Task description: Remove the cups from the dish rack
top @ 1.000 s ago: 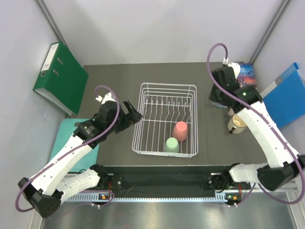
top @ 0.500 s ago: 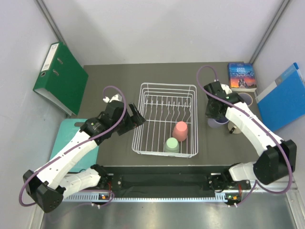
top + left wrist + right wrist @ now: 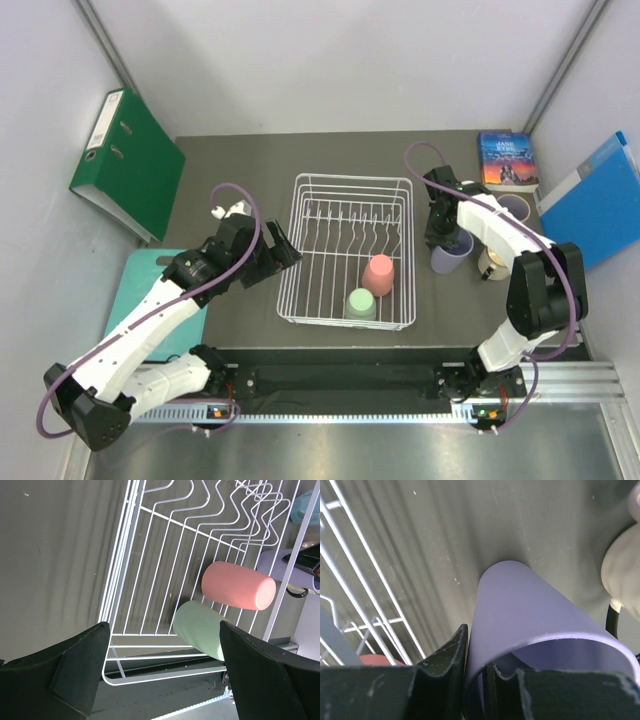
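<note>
The white wire dish rack (image 3: 300, 215) stands mid-table and holds a pink cup (image 3: 378, 274) and a sage green cup (image 3: 360, 303), both upside down. My right gripper (image 3: 441, 238) is shut on the lavender cup (image 3: 450, 255), just right of the rack, low at the mat. In the right wrist view one finger (image 3: 445, 655) is outside the lavender cup's (image 3: 520, 600) wall and the other is inside. A cream cup (image 3: 496, 262) and a light blue cup (image 3: 516, 207) stand further right. My left gripper (image 3: 283, 250) is open and empty at the rack's left side. Its wrist view shows the pink cup (image 3: 235, 585) and green cup (image 3: 200, 627).
A green binder (image 3: 125, 165) leans at the back left. A blue binder (image 3: 595, 200) and a book (image 3: 505, 158) are at the back right. A teal board (image 3: 150, 290) lies under the left arm.
My right gripper has moved from the back right toward the rack's right side, with the lavender cup now in it. My left gripper has barely moved.
</note>
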### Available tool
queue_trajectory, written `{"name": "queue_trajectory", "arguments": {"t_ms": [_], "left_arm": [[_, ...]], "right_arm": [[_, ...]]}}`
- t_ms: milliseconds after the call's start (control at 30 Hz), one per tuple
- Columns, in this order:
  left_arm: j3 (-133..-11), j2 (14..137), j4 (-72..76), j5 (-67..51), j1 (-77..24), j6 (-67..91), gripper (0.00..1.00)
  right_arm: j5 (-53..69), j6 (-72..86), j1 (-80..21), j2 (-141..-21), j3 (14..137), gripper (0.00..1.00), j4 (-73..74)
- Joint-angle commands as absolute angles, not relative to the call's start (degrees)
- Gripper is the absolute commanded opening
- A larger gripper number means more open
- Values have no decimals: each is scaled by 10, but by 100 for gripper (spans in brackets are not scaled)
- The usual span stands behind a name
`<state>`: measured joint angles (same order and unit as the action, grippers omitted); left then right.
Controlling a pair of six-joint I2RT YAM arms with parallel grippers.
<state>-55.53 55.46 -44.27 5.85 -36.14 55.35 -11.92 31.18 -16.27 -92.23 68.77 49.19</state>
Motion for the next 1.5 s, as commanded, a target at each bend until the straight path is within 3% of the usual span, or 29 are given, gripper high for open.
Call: {"name": "queue_trajectory", "arguments": {"t_ms": [0, 300, 600, 833, 1000, 1133, 1467], "left_arm": [[-555, 550, -446, 70, -361, 548, 95], [-555, 553, -420, 67, -360, 532, 99], [-573, 558, -396, 68, -361, 495, 99], [-631, 634, -395, 90, -385, 423, 99], [-710, 721, -402, 162, -476, 362, 99], [-792, 801, -407, 191, -552, 314, 99], [-814, 939, -352, 137, -593, 271, 99]], "right_arm": [[-111, 300, -156, -934, 718, 18, 479], [-106, 294, -160, -864, 774, 43, 504], [-82, 296, -163, -779, 900, 61, 574], [59, 301, -164, -557, 789, 66, 430], [134, 294, -165, -430, 679, 72, 363], [136, 301, -165, -373, 622, 73, 368], [146, 293, -165, -316, 574, 73, 402]]}}
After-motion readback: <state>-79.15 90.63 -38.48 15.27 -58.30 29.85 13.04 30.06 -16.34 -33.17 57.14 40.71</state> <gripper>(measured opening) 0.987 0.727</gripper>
